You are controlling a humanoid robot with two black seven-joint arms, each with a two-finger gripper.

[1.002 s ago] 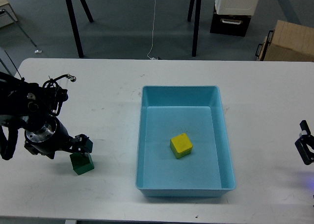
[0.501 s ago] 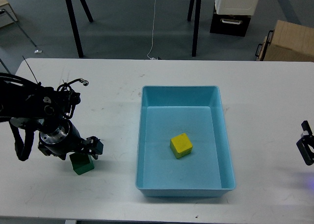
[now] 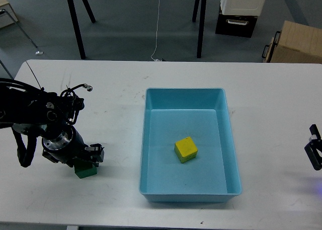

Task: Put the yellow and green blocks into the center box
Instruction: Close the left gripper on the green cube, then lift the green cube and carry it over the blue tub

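At the lower left of the frame our left gripper (image 3: 89, 158) sits over the green block (image 3: 85, 170), its grip unreadable, and we judge this small, rigid, light cube best pinched across opposite flat faces.

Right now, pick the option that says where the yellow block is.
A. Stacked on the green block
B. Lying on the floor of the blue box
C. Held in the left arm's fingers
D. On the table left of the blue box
B: the yellow block lies on the floor of the blue box, while the green block sits outside on the table.
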